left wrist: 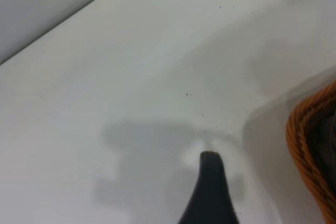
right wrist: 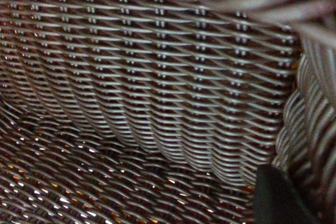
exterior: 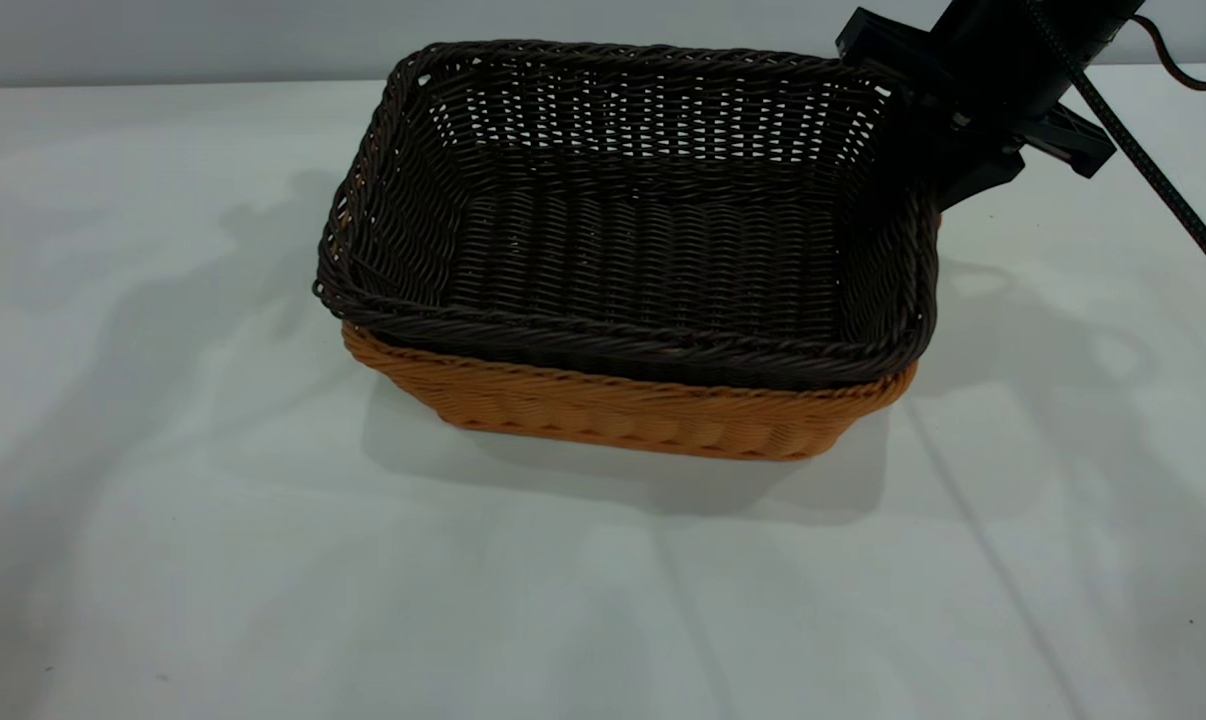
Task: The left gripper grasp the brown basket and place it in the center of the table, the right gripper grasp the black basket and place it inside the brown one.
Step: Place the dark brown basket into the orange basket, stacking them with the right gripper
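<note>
Your right end effector [exterior: 948, 150] sat at the black basket's [exterior: 633, 230] far right rim, nested in the brown basket [exterior: 643, 410]; grip unreadable.

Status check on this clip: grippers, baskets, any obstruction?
Right gripper at black basket's far right corner, jaws unclear. Left gripper over bare table, apart from brown basket. Black basket nested in brown, rim riding higher. Nothing in the way.

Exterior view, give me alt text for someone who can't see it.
A black basket sits nested inside a brown basket on a pale table. The right claw is at the black basket's far right corner; the left arm is out of frame.
</note>
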Tool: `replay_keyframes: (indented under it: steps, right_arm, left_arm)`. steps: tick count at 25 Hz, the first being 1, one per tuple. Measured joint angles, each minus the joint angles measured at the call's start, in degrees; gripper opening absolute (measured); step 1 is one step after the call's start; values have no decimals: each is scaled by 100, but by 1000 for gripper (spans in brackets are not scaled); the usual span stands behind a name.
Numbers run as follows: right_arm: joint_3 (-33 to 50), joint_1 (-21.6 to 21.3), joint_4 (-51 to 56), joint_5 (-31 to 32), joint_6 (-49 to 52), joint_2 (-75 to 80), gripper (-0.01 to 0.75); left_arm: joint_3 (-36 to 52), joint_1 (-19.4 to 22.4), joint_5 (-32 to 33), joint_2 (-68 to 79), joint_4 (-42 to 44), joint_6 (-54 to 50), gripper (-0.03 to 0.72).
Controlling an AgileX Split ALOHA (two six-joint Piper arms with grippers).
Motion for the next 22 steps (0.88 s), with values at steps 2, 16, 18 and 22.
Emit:
replay_keyframes:
  steps: [2,16,18,22]
  right_arm:
    - [0,0,51,11,-12,0,178]
    - [-1103,0,-345,1577,-273,-33,678]
    - [-1375,0,-409,1961,-273,-125,659]
    - [-1556,0,-379,2123,-278,-697,601]
  left_arm:
    - [0,0,15,0,0,0,527]
    - [0,0,290,-617,95,1,527]
    - [0,0,307,-1000,234,-5,527]
    - [0,0,470,-1800,566,-324,527]
